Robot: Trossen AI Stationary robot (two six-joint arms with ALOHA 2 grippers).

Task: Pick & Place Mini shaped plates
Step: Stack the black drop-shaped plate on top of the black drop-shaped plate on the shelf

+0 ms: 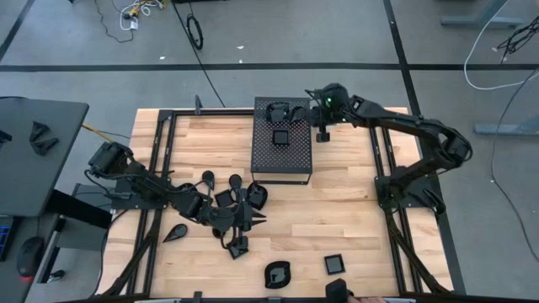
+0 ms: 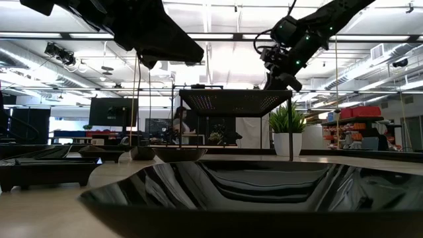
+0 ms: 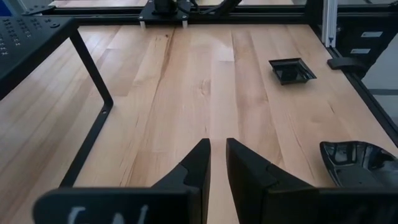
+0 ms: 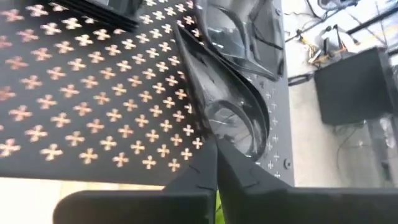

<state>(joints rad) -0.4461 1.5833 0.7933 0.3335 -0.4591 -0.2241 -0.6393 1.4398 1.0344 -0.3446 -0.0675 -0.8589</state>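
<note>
The table (image 1: 345, 210) was pale wood, smooth with visible grain, framed by matt black metal rails (image 1: 159, 160). On it stood a black box (image 1: 283, 160) of perforated sheet, matt, its cross-shaped holes showing the wood beneath. The plates (image 1: 277, 273) near the box looked glossy black, mirror-smooth. The fingers (image 3: 249, 177) looked matt dark plastic.

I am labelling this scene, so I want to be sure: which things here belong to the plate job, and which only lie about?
Job: boxed square plate; teardrop plate; table square plate; left gripper above the table; right gripper at the box.
Lying about: perforated box, though it bears plates; potted plant; floor cables.
</note>
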